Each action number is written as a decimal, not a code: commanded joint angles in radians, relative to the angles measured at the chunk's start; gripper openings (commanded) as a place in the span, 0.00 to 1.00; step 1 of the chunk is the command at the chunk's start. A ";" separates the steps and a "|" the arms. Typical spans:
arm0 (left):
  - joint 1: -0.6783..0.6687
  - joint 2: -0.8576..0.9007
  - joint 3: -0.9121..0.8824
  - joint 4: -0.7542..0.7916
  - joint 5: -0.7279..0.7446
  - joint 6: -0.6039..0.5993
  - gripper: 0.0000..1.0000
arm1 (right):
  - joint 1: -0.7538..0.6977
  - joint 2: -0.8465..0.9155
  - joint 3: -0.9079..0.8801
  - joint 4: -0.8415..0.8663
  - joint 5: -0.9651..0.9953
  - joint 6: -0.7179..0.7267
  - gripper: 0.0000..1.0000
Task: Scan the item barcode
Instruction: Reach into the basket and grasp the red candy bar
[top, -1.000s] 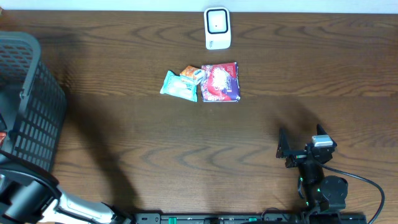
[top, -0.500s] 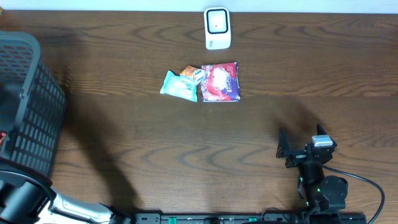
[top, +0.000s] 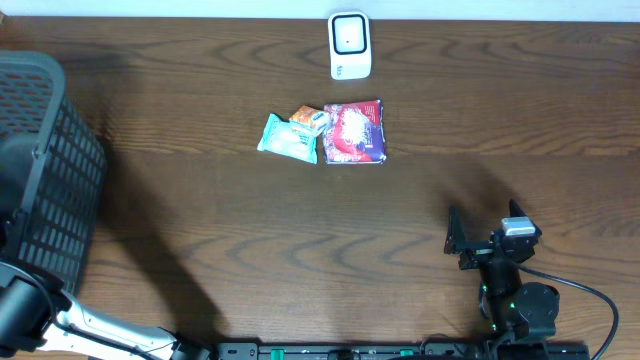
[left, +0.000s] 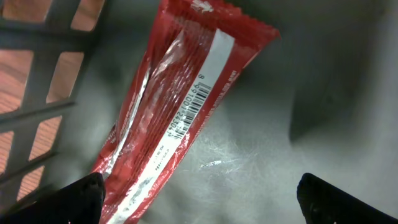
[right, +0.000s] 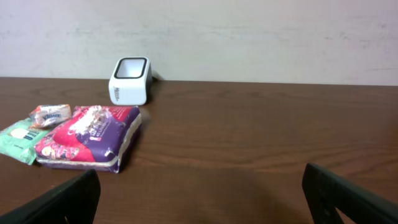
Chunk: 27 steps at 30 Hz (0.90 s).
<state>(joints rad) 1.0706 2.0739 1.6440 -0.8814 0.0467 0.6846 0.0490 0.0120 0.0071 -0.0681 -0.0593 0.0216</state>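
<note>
Looking through the left wrist camera, we find the red wrapper (left: 155, 143), a long, glossy, crinkled foil packet. It lies slantwise from 1 o'clock to 7 o'clock on the smooth, scuffed grey floor of the basket (left: 37, 74). A white stripe along it carries the barcode (left: 194, 107), face up. Its lower end is cut off by the frame edge close to one fingertip, and we cannot tell whether they touch. The left gripper (left: 202, 202) is released, its dark fingertips spread to the bottom corners and gripping nothing.

From overhead, the basket's dark plastic lattice sits at 9 o'clock on the table (top: 300, 260), a brown wood-grain surface. The wrapper is out of sight at the left frame edge, which partly cuts off the left gripper; only part of the left arm (top: 30, 310) shows at 7 o'clock.

The scanner (top: 350, 45), a rounded white box with a dark window, stands at 12 o'clock. Just below it, three soft packs lie touching in a row: a purple pouch (top: 355, 132), a small orange packet (top: 310, 118) and a teal packet (top: 288, 138). Their print is too small for us to read.

The right gripper (top: 478, 243) hangs at 5 o'clock, well apart from them, jaws released and empty. Its own camera shows the pale wall (right: 249, 31) behind the table.
</note>
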 joint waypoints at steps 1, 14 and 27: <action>-0.001 0.022 -0.005 0.000 0.009 0.098 0.98 | -0.008 -0.005 -0.001 -0.003 -0.006 0.000 0.99; 0.002 0.106 -0.006 0.061 -0.014 0.127 0.98 | -0.008 -0.005 -0.001 -0.003 -0.006 0.000 0.99; 0.002 0.114 -0.006 0.026 0.246 0.043 0.98 | -0.008 -0.005 -0.001 -0.003 -0.006 0.000 0.99</action>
<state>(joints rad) 1.0718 2.1429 1.6451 -0.8337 0.1352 0.7586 0.0490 0.0120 0.0071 -0.0677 -0.0593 0.0216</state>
